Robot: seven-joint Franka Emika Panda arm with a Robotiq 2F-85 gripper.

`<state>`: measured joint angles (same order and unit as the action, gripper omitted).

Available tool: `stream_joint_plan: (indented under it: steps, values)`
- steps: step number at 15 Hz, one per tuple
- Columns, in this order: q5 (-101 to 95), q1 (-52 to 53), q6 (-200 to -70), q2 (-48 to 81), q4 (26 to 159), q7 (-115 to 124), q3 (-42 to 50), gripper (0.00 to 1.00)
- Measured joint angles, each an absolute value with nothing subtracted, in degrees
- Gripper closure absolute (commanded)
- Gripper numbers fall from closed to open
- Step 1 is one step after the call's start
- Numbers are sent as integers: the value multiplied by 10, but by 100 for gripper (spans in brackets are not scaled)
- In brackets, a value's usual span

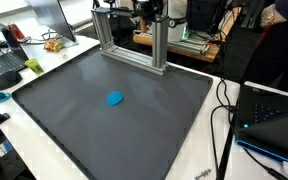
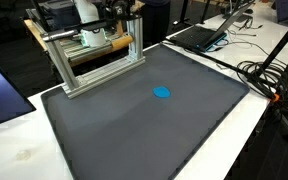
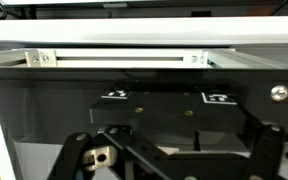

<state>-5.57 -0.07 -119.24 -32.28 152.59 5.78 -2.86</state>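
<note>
My gripper (image 3: pixel 174 165) is open and empty; in the wrist view its two dark fingers stand wide apart at the bottom edge. It hangs behind an aluminium frame (image 3: pixel 119 58), facing a dark box with two black-and-white markers (image 3: pixel 164 98). In both exterior views the arm sits at the back of the table behind the frame (image 1: pixel 132 42) (image 2: pixel 99 62), with the gripper (image 1: pixel 150 10) (image 2: pixel 121 10) dark and hard to make out. A small flat blue object (image 1: pixel 115 98) (image 2: pixel 162 93) lies alone on the grey mat, well away from the gripper.
A large dark grey mat (image 1: pixel 74 125) (image 2: pixel 134 140) covers the white table. Laptops (image 1: pixel 274 125) (image 2: pixel 199 35) and cables (image 1: pixel 224 110) (image 2: pixel 264 75) lie beside it. A keyboard and clutter (image 1: pixel 4 65) sit at one side.
</note>
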Motion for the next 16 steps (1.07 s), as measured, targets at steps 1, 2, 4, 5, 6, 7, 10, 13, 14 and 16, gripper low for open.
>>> stream_joint_plan:
  steps: [1, 2, 4, 5, 6, 7, 10, 13, 14, 16]
  values:
    - [-54, 0, -1191, -323, 1525, 54, -27, 0]
    - [-56, -2, -1189, -323, 1524, 55, -27, 0]
    - [-56, -3, -1179, -323, 1521, 55, -26, 0]
    - [-56, -3, -1173, -323, 1520, 55, -25, 0]
    - [-53, -3, -1168, -323, 1518, 51, -23, 0]
    - [-53, -3, -1163, -323, 1515, 48, -19, 0]
    - [-48, -3, -1151, -324, 1503, 43, -11, 0]
    - [-48, -3, -1131, -325, 1491, 43, -8, 0]
    - [-48, -3, -1126, -325, 1489, 44, -8, 0]
    - [-48, -3, -1115, -325, 1483, 47, -8, 0]
